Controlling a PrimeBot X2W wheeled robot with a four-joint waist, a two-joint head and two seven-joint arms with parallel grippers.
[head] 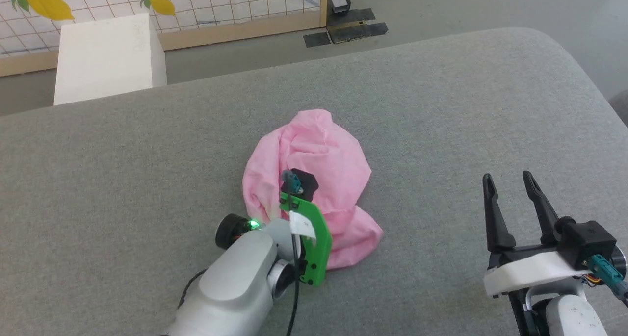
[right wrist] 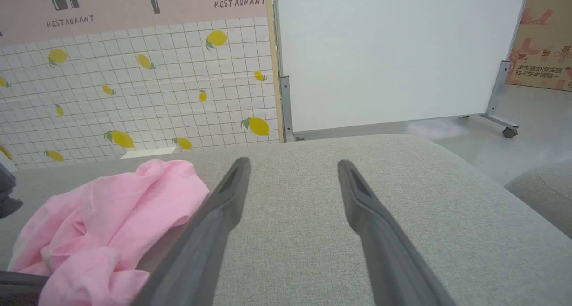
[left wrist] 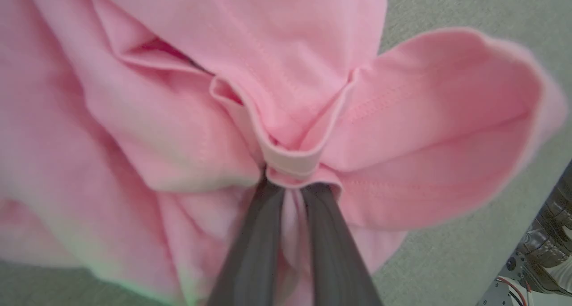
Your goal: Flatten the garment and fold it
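Left pincer [left wrist: 292,186], its two long dark fingers drawn nearly together, clenches a fold of the band edge of the crumpled, thin light pink cloth garment [head: 319,144]. The cloth bunches around and beyond its tips on the broad grey woven fabric cushion [head: 441,105]. Right pincer [head: 508,179] is well apart on its right side, fingers spread wide and holding nothing, with the garment off beyond its left finger.

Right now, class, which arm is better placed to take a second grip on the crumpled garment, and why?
Right: the right gripper is open and free beside the garment; the left gripper is shut on its band.
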